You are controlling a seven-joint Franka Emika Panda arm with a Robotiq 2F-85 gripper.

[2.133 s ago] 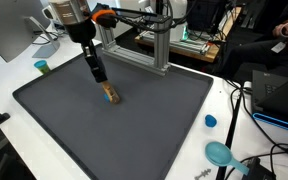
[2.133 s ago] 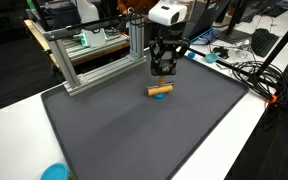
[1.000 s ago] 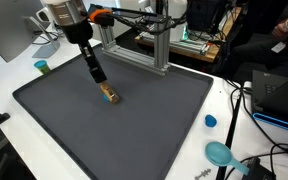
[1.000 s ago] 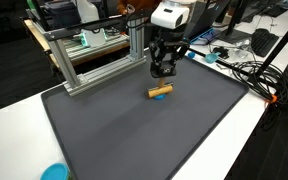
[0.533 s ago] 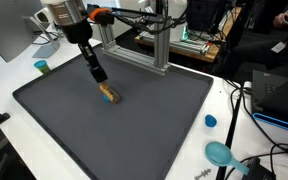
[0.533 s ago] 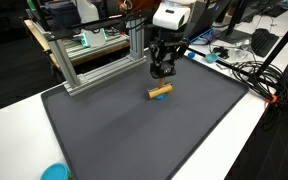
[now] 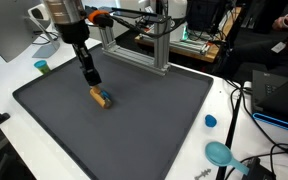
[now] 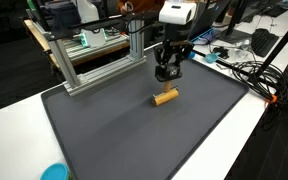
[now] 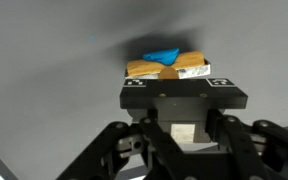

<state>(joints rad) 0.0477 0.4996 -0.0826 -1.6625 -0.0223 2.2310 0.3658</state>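
Here, a small tan wooden roller with blue dough stuck to it is held above the dark grey mat (image 7: 134, 130) covering the white worktop (image 7: 6, 72). It is in the grip of the black gripper (image 7: 89, 78), with the roller at about five o'clock in an exterior view. The fingers are closed on the roller, and a small blue round cap (image 7: 211, 121) lies well apart, at three o'clock off the mat.

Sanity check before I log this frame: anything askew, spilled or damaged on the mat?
Nothing stands out. The wooden roller is intact and held above the dark mat, between the gripper's fingers. No spill or damage is visible.
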